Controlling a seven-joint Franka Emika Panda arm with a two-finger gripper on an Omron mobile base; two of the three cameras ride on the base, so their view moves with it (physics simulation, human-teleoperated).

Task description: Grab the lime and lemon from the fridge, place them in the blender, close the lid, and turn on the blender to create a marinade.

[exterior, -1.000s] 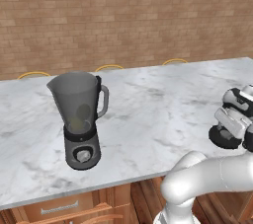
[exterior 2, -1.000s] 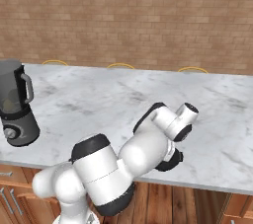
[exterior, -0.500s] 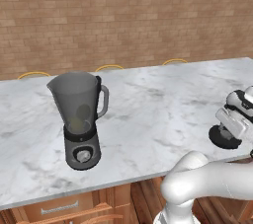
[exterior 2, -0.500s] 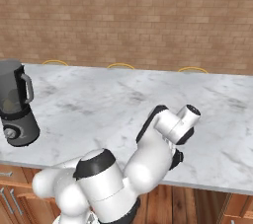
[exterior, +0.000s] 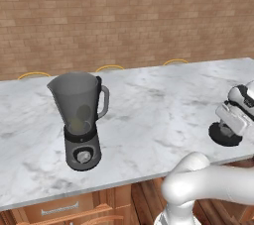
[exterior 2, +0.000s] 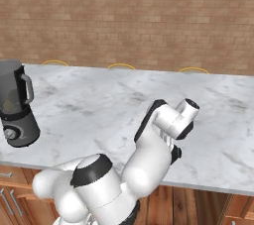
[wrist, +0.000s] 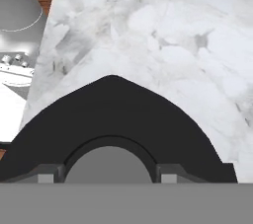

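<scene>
The blender [exterior: 79,115] stands on the left of the marble counter [exterior: 163,105], its jug open at the top; it also shows at the left edge [exterior 2: 17,105]. A pale yellowish shape, the lemon [exterior: 79,121], shows dimly through the jug; the lime shows dimly too. The black lid [exterior: 224,135] lies near the counter's front right edge. My gripper [exterior: 233,126] points down onto it. In the hand view the lid [wrist: 113,114] is very close, and the gripper [wrist: 107,174] has one dark tip against each side of the grey centre cap. The fridge is out of view.
A brick wall runs behind the counter, with several yellow chair backs [exterior: 110,67] just past its far edge. Wooden drawers [exterior: 59,209] sit under the front edge. The counter's front edge [wrist: 42,55] lies close to the lid's left in the hand view.
The hand dropped onto the lid, then rose slightly. The arm's elbow has sunk lower. The blender has not moved.
</scene>
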